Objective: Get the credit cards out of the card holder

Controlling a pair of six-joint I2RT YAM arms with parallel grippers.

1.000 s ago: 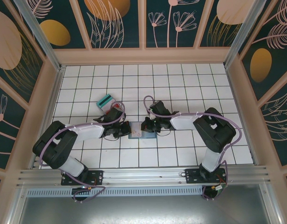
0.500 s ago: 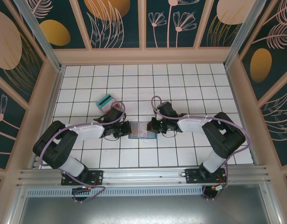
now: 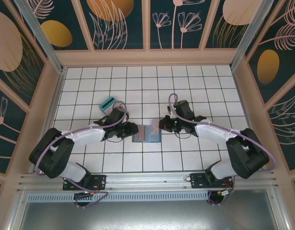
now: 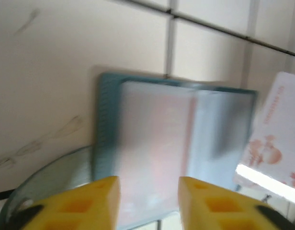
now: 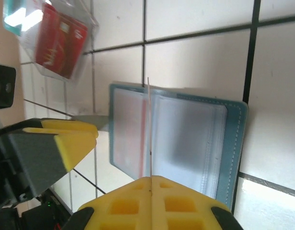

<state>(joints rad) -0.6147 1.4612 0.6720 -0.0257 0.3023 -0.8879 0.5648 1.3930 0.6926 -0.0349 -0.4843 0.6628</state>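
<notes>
Seen from above, the right arm has swung out to the right since a second ago. The right gripper [image 3: 162,126] has drawn back from over the soft, dark teal-blue bifold card holder [image 3: 145,134] to just off its right edge. The left gripper [image 3: 130,130] sits at the card holder's left edge, and its jaws have parted where they were shut before. The card holder lies open and flat on the glossy white tiled surface [image 3: 186,86], where it was. A small stack of red and teal plastic cards [image 3: 108,102] rests beyond the card holder's left end, well apart from it.

From the left wrist, two blocky yellow fingers [image 4: 97,199] stand apart with nothing between them, just short of the card holder's blurred, light blue-grey inside. A thin pale card [image 4: 277,139] with reddish print hangs tilted at the card holder's far edge.

From the right wrist, the yellow fingers are pressed together, clamped on that thin pale card. It shows edge-on as a fine line above the card holder's stitched pockets with their clear windows.
</notes>
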